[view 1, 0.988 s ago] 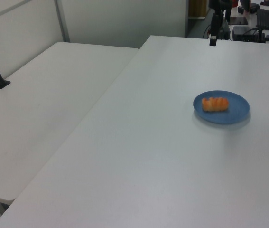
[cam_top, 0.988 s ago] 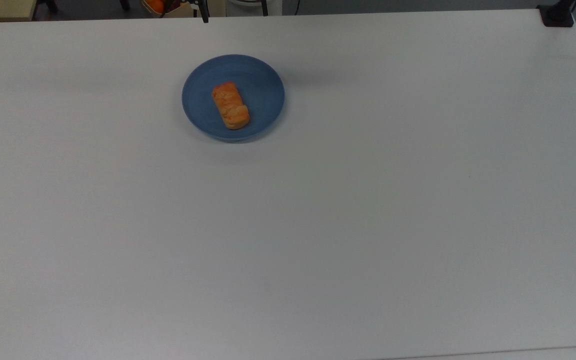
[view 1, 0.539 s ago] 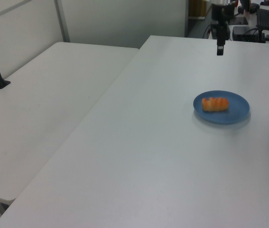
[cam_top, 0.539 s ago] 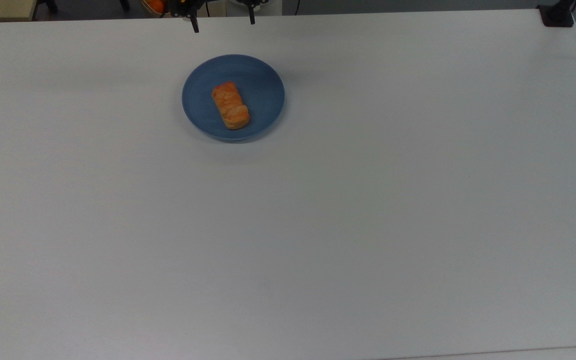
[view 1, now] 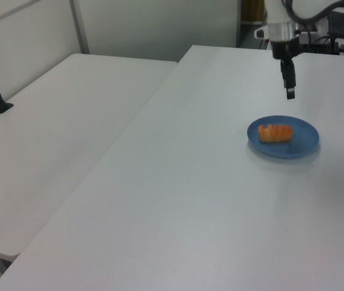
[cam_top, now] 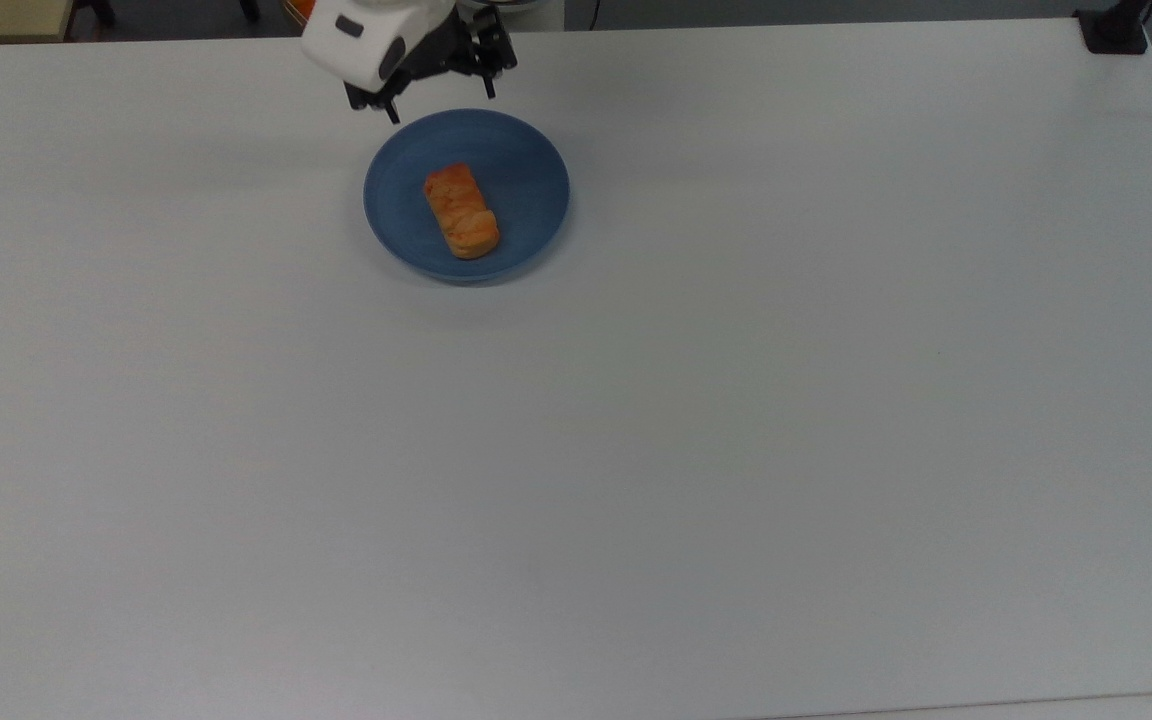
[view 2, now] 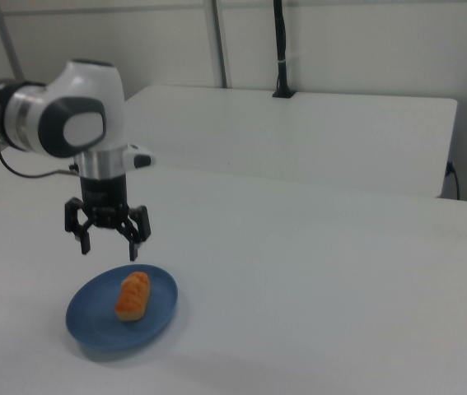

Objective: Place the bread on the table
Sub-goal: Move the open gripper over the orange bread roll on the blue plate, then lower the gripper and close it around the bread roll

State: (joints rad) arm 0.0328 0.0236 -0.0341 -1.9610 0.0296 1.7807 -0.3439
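The bread (cam_top: 461,211) lies on the blue plate (cam_top: 526,170), a little toward the top view's left of the plate's middle, and the plate rests on the table (cam_top: 736,400) near its far edge in the top view. The gripper (view 2: 109,245) hangs in the air above the plate's far rim, well clear of the bread, its fingers (view 2: 134,244) spread apart and pointing down with nothing between them. In the right view the arm (view 2: 68,119) reaches in from the right view's left
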